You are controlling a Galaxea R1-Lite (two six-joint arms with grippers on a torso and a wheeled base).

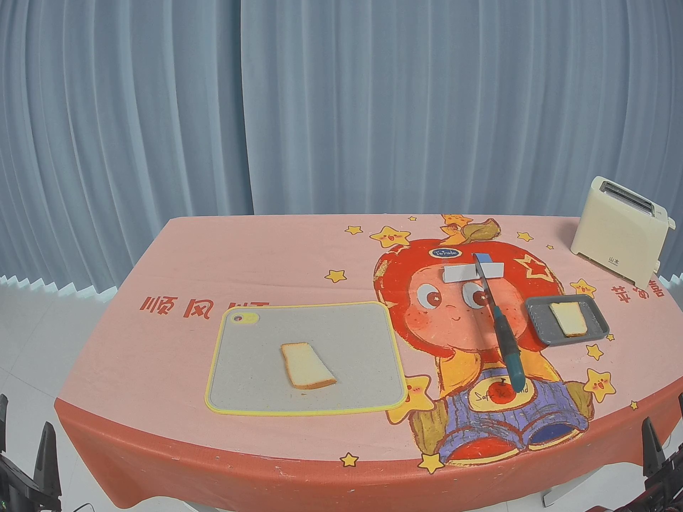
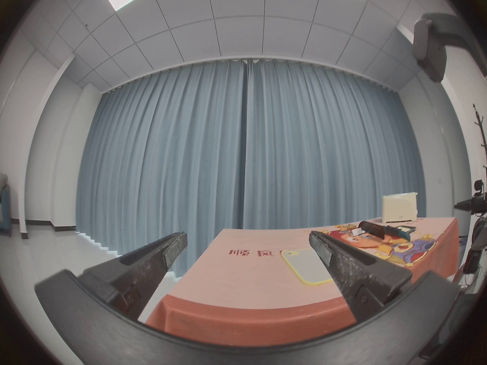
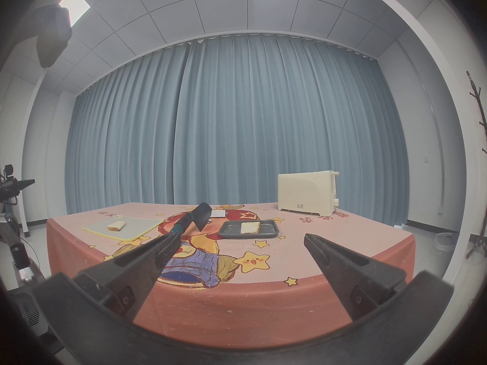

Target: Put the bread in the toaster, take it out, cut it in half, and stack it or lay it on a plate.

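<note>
One bread half [image 1: 569, 318] lies on the plate [image 1: 538, 320]; the other half [image 1: 307, 365] likely awaits transfer. The left gripper [image 2: 247, 239] and right gripper [image 3: 242, 239] gape empty.

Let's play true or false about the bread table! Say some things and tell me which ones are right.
1. A piece of bread lies on the cutting board. True.
2. The right gripper holds the knife. False: the gripper is open and empty, and the knife lies on the table.
3. The grey tray holds another bread piece. True.
4. The toaster stands on the cutting board. False: it stands at the table's far right corner.
5. The left gripper is shut. False: it is open.
</note>
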